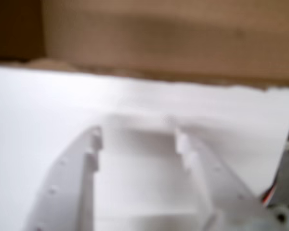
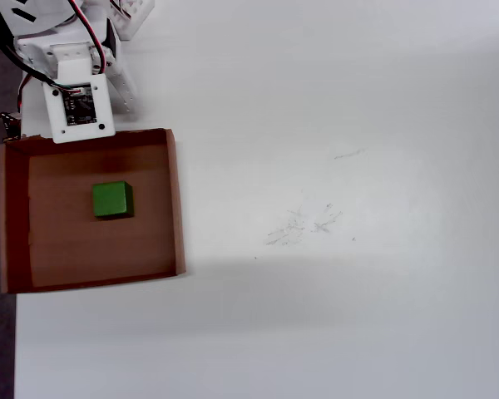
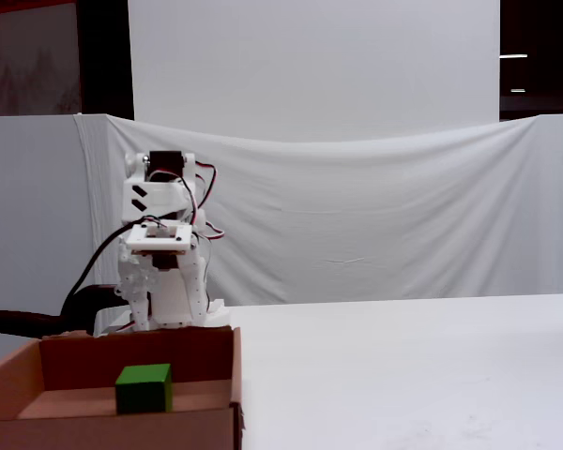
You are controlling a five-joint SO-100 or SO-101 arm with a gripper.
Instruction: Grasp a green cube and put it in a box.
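a: any writing or labels?
b: none readable.
a: count?
b: one green cube [image 2: 112, 200], one box [image 2: 175, 199], one arm.
a: where's the cube?
b: on the box floor near the middle, flat, edges roughly square to the walls; no long axis.
a: the gripper [image 1: 137, 137]?
b: fingers apart, nothing between them, over the white table [image 2: 358, 291] beside the box wall.
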